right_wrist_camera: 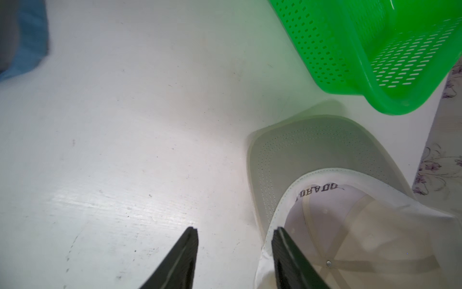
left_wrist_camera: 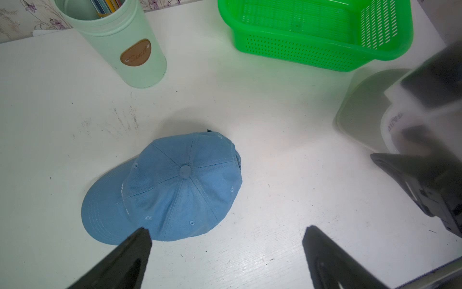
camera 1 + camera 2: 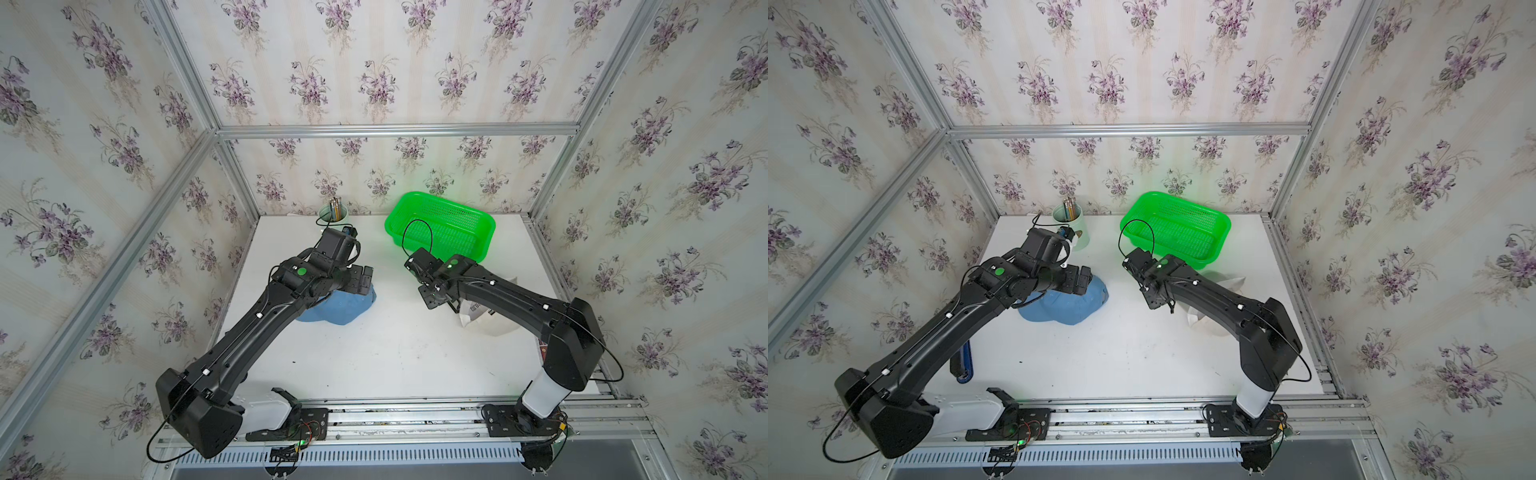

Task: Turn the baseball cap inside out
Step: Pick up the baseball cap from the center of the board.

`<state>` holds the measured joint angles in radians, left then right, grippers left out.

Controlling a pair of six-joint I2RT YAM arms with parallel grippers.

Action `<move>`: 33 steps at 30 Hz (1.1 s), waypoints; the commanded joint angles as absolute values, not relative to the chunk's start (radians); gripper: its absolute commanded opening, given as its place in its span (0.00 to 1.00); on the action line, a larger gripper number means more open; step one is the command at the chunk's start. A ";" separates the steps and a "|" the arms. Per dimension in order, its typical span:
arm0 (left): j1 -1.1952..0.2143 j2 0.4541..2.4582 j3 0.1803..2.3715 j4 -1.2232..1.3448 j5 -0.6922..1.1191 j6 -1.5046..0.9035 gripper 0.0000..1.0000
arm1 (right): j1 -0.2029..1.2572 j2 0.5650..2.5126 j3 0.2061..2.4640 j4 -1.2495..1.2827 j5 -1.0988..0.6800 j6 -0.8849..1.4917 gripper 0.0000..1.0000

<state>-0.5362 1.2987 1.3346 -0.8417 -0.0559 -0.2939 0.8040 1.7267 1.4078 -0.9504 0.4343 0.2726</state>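
2 caps lie on the white table point(image 3: 395, 353). The blue cap point(image 2: 180, 190) sits left of centre, crown up, top button uppermost and outer face showing. In both top views its long axis runs across the table, brim toward the left arm's side and slightly toward the front edge, rear opening toward the green basket point(image 2: 300, 50). The left gripper point(image 2: 227, 229) hangs above it with jaws spread wide and nothing between them. In the left wrist view 1 fingertip overlaps the crown's edge beside the brim and the other is over bare table, so most of the cap lies beyond the tips and off to that side. A mint cup point(image 2: 117, 37) of pencils stands behind the cap, well apart. The white cap point(image 1: 325, 155) lies under the right arm, opening up, lining tapes visible, brim toward the basket. The right gripper point(image 1: 235, 229) has its jaws partly apart over bare table. 1 finger sits at the white cap's rim; contact cannot be confirmed.
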 commanded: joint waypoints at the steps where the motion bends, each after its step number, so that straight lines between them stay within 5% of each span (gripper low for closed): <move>1: -0.531 1.286 1.324 -0.846 -0.069 -0.298 0.99 | 0.813 1.770 1.406 -0.966 0.535 0.314 0.53; 33: -0.497 1.224 1.307 -0.807 -0.013 -0.298 0.99 | 0.800 1.953 1.267 -0.960 0.639 0.329 0.54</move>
<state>-0.4976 1.2266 1.3025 -0.8253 -0.0242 -0.2962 0.8085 1.9461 1.2728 -0.9615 0.6064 0.3145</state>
